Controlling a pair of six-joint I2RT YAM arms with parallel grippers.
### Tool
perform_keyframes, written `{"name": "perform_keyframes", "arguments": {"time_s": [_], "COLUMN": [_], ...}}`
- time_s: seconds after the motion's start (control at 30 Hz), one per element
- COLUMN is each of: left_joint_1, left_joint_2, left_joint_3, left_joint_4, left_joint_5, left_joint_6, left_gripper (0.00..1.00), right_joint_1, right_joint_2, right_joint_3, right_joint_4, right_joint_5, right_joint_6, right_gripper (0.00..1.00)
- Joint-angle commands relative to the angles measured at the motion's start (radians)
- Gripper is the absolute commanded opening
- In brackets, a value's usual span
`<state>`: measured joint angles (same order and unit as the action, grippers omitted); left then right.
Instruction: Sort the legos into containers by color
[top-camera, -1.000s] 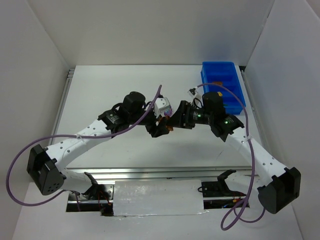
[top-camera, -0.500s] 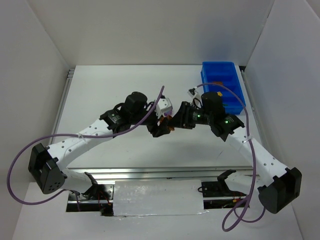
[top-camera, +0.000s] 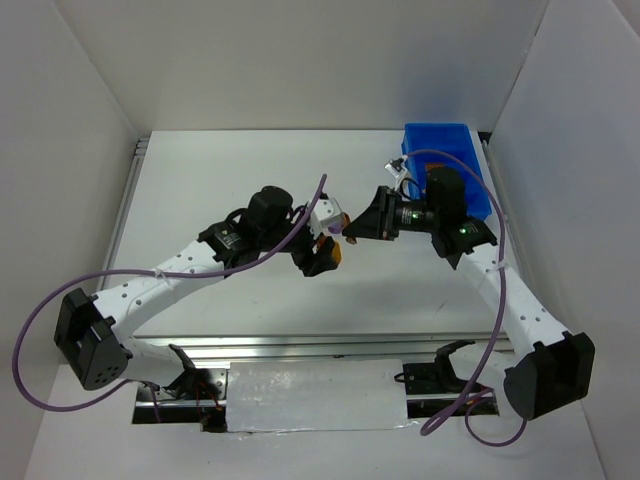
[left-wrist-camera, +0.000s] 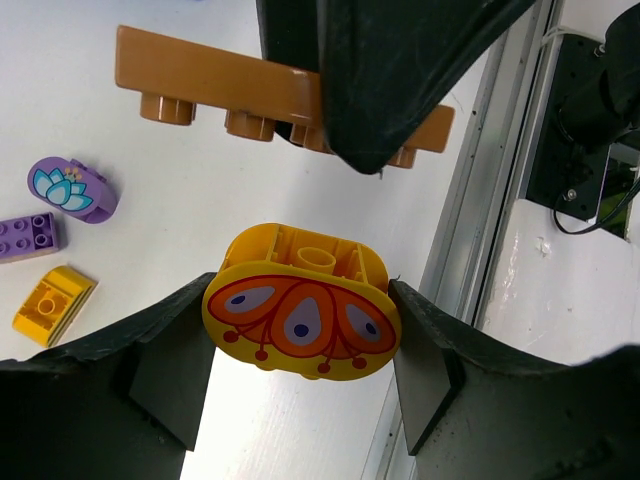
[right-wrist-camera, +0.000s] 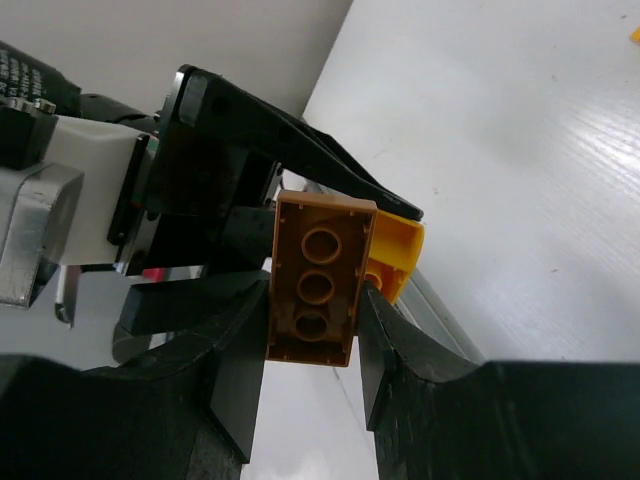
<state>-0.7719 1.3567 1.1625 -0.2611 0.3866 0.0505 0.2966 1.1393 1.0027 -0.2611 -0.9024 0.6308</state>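
Gripping a brown brick (right-wrist-camera: 318, 270) in the right pincer (right-wrist-camera: 313, 322) and a yellow brick (left-wrist-camera: 300, 312) in the left pincer (left-wrist-camera: 302, 342), best drawing squarely apart before swinging to the blue tray (top-camera: 437, 135).

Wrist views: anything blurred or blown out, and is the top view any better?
Left wrist: yellow brick sharp, table near white. Right wrist: brown brick crisp, jaws underexposed. Top external: even light, both bricks barely resolved.

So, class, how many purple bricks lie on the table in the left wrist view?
2: a flower-printed oval and a studded block beside it; others may be hidden.
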Motion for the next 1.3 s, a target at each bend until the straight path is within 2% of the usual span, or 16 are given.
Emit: {"name": "perform_keyframes", "arguments": {"time_s": [0.0, 0.1, 0.13, 0.23, 0.33, 0.4, 0.43, 0.47, 0.53, 0.67, 0.8, 0.97, 1.13, 1.27], "left_joint_1": [-0.001, -0.001, -0.001, -0.001, -0.001, 0.002, 0.006, 0.006, 0.020, 0.031, 0.033, 0.036, 0.037, 0.039], "left_joint_2": [-0.034, -0.060, -0.088, -0.157, -0.217, -0.249, -0.257, -0.264, -0.268, -0.312, -0.398, -0.507, -0.557, -0.573], "left_joint_3": [0.006, 0.005, 0.005, 0.002, 0.015, 0.016, 0.011, 0.009, 0.017, 0.040, 0.025, -0.081, -0.152, -0.170], "left_joint_4": [0.023, 0.048, 0.065, 0.063, 0.008, -0.053, -0.102, -0.137, -0.211, -0.383, -0.452, -0.411, -0.348, -0.359], "left_joint_5": [0.005, -0.028, -0.090, -0.138, -0.270, -0.424, -0.524, -0.525, -0.612, -0.690, -0.772, -0.802, -0.786, -0.818], "left_joint_6": [0.003, -0.043, -0.114, -0.158, -0.309, -0.386, -0.456, -0.486, -0.535, -0.535, -0.491, -0.434, -0.440, -0.439], "left_gripper": [0.00, 0.00, 0.00, 0.00, 0.00, 0.00, 0.00, 0.00, 0.00, 0.00, 0.00, 0.00, 0.00, 0.00], "right_joint_1": [-0.007, -0.075, -0.127, -0.203, -0.267, -0.287, -0.344, -0.359, -0.384, -0.418, -0.450, -0.482, -0.516, -0.517], "right_joint_2": [-0.019, -0.039, -0.033, -0.009, 0.022, 0.042, 0.049, 0.059, 0.099, 0.213, 0.296, 0.391, 0.510, 0.596], "right_joint_3": [0.034, 0.022, 0.014, -0.009, 0.002, 0.028, 0.037, 0.042, 0.050, 0.105, 0.161, 0.247, 0.304, 0.364], "right_joint_4": [-0.028, -0.029, -0.012, 0.065, 0.105, 0.099, 0.109, 0.114, 0.132, 0.155, 0.163, 0.158, 0.193, 0.181], "right_joint_5": [0.082, 0.207, 0.217, 0.234, 0.278, 0.342, 0.421, 0.459, 0.537, 0.638, 0.717, 0.786, 0.815, 0.833], "right_joint_6": [-0.064, -0.048, -0.039, 0.021, 0.037, 0.024, 0.023, 0.023, 0.035, 0.052, 0.073, 0.102, 0.155, 0.181], "right_gripper": [0.00, 0.00, 0.00, 0.00, 0.00, 0.00, 0.00, 0.00, 0.00, 0.00, 0.00, 0.00, 0.00, 0.00]}}
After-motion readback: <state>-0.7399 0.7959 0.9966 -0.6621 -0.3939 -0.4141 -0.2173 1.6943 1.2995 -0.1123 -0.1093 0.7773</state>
